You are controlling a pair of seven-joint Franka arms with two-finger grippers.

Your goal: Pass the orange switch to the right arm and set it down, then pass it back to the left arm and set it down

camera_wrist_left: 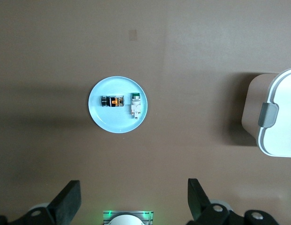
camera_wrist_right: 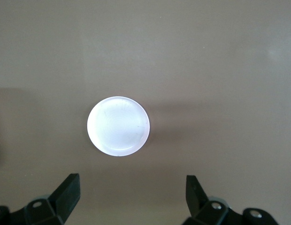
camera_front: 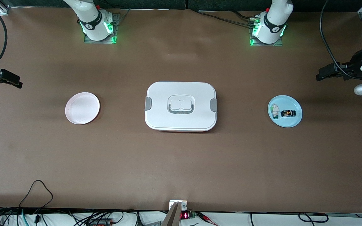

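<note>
The orange switch (camera_front: pixel 287 113) lies on its side on a light blue plate (camera_front: pixel 291 123) toward the left arm's end of the table. It also shows in the left wrist view (camera_wrist_left: pixel 112 101) on that plate (camera_wrist_left: pixel 105 119). The box (camera_front: pixel 181 106) stands closed at the table's middle, and its end shows in the left wrist view (camera_wrist_left: pixel 279 117). My left gripper (camera_front: pixel 325 72) (camera_wrist_left: pixel 134 197) is open and empty, high over the table by the blue plate. My right gripper (camera_front: pixel 13 81) (camera_wrist_right: pixel 131 194) is open and empty, high over the table by the pink plate.
A small white component with a green end (camera_front: pixel 275 112) (camera_wrist_left: pixel 135 105) lies beside the switch on the blue plate. An empty pink plate (camera_front: pixel 82 108) (camera_wrist_right: pixel 118 126) sits toward the right arm's end. Cables run along the table edge nearest the front camera.
</note>
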